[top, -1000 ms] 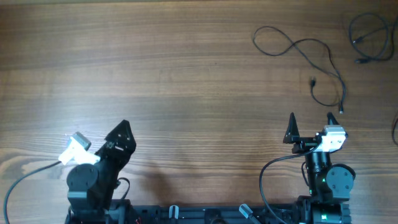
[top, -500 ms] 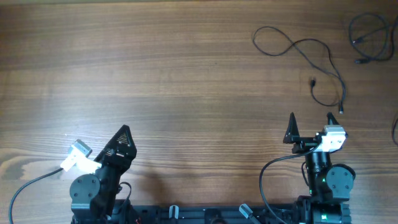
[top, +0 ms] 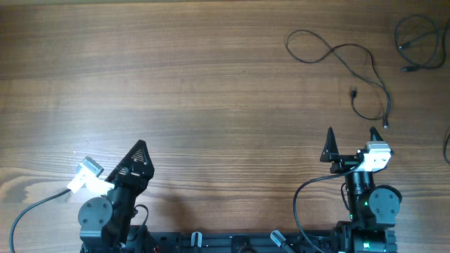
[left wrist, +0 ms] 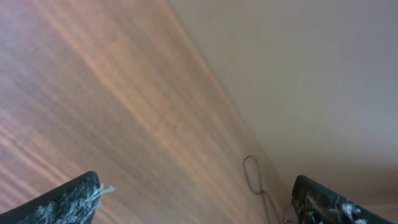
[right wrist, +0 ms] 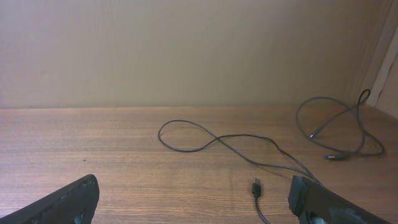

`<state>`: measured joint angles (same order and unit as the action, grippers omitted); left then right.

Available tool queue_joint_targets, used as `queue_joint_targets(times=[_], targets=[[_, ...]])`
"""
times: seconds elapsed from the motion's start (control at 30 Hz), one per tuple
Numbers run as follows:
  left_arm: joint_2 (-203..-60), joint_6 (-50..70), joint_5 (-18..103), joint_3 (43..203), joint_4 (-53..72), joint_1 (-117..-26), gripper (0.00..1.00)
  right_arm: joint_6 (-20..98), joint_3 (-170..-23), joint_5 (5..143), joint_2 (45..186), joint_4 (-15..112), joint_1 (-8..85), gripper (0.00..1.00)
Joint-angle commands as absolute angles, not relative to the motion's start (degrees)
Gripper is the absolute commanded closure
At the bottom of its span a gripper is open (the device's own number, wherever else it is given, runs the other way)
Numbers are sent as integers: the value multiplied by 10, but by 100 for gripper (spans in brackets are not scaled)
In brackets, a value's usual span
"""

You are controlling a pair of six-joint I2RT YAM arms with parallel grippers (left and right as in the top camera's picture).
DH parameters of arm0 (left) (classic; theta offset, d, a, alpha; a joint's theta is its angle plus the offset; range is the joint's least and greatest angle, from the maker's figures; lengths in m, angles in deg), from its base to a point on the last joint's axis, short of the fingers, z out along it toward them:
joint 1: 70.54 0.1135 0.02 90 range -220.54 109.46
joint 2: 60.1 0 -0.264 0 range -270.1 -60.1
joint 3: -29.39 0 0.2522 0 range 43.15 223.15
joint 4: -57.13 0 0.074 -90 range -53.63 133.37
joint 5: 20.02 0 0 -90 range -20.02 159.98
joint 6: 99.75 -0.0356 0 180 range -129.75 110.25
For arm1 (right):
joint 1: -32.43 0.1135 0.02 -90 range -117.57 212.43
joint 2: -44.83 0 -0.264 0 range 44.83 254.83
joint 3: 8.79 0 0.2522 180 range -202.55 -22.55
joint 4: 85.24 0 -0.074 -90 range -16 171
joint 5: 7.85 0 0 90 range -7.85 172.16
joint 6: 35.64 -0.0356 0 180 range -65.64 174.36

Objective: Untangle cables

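Observation:
Thin black cables lie at the table's far right. One cable (top: pixel 350 45) loops and trails down toward my right gripper (top: pixel 351 133); a second cable (top: pixel 406 69) coils in the far right corner, and a bit of a third (top: pixel 446 149) shows at the right edge. In the right wrist view the looped cable (right wrist: pixel 186 134) lies ahead, its plug (right wrist: pixel 256 186) between and just beyond the fingers, and the coiled cable (right wrist: pixel 336 134) is farther right. My right gripper (right wrist: pixel 193 208) is open and holds nothing. My left gripper (top: pixel 137 154), turned on its side at the near left, is open (left wrist: pixel 196 211) and holds nothing; a distant cable (left wrist: pixel 252 177) shows ahead.
The wooden table (top: pixel 176 84) is bare across the left and middle. A beige wall (right wrist: pixel 186 50) rises behind the far edge. Thicker black arm cables (top: pixel 302 193) hang near both arm bases at the near edge.
My left arm shifted only slightly and is still moving. The right arm and the cables have not moved.

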<state>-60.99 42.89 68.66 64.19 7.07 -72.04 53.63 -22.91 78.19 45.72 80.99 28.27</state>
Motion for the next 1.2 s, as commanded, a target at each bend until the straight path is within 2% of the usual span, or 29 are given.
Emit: queue_joint_targets(times=[0.0,0.13,0.33,0.63,0.8,0.97,1.17], targets=[[-603,397,717,631,112,-723,0,543,-228,792,450,811,285,0],[-603,312,719,584,222,-723,0,543,-228,792,450,811,285,0],[-603,287,713,518,338,-723,0,543,-228,792,450,811,285,0],[-603,234,744,452,357,-724,0,543,-228,792,450,811,285,0],[-603,154,746,450,365,-727,0,543,-228,792,450,811,285,0],[-603,58,684,437,387,-735,0,543,-228,792,450,811,285,0],[-603,47,703,435,392,-736,0,543,-228,792,450,811,285,0]])
